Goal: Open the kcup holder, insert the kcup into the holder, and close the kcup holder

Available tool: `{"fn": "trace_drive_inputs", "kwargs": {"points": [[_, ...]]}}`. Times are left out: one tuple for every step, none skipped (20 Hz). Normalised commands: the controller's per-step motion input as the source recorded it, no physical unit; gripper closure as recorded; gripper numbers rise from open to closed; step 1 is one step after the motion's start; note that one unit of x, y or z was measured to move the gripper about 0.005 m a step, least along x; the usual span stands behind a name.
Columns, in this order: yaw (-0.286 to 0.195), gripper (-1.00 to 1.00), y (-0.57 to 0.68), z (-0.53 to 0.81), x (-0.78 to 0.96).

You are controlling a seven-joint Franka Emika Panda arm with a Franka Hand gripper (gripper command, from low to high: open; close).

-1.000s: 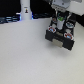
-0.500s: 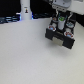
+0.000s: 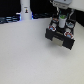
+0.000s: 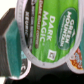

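Exterior view. My arm comes down from the top edge at the exterior view's right, with the wrist pointing straight down. My gripper [image 3: 61, 23] sits directly over the black kcup holder [image 3: 61, 36], which stands on the white table [image 3: 25, 57] toward the far right. The holder's front drawer is pulled out toward the near side, showing a black interior. Small red-and-white pods [image 3: 68, 33] rest on top of the unit beside my fingers. A green spot between my fingers at the holder's top is probably the kcup [image 3: 62, 17], but the picture is too coarse to confirm this. A tall white robot column stands upright at the back left, well apart from the holder.

Wrist view. The kcup [image 4: 47, 32] fills nearly the whole picture, lid facing the camera: a green and dark brown foil top with a pale rim, printed with white lettering. My gripper finger, with its teal pad [image 4: 12, 47], is just beside it. The pod is very close to my wrist. My fingers are visible here, but I cannot tell how wide they are set or whether they grip the pod.
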Motion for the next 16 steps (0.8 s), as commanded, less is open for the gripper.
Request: {"fn": "trace_drive_inputs", "kwargs": {"points": [[0.025,1.00,-0.02,-0.37,-0.07],[0.040,1.00,-0.01,-0.37,-0.12],[0.065,1.00,0.02,-0.34,-0.15],[0.076,1.00,0.01,-0.33,-0.13],[0.076,1.00,0.00,-0.33,-0.08],[0.041,1.00,0.03,-0.32,0.01],[0.038,1.00,0.00,-0.30,0.00],[0.044,1.00,-0.01,-0.29,-0.01],[0.051,1.00,0.01,-0.25,-0.01],[0.059,1.00,0.03,-0.16,0.00],[0.068,1.00,0.04,-0.05,0.00],[0.076,1.00,0.07,0.00,0.00],[0.077,1.00,0.14,0.07,0.00],[0.081,-1.00,0.05,0.13,0.02],[0.081,-1.00,0.03,0.17,0.02],[0.098,-1.00,0.00,0.13,0.05]]}}
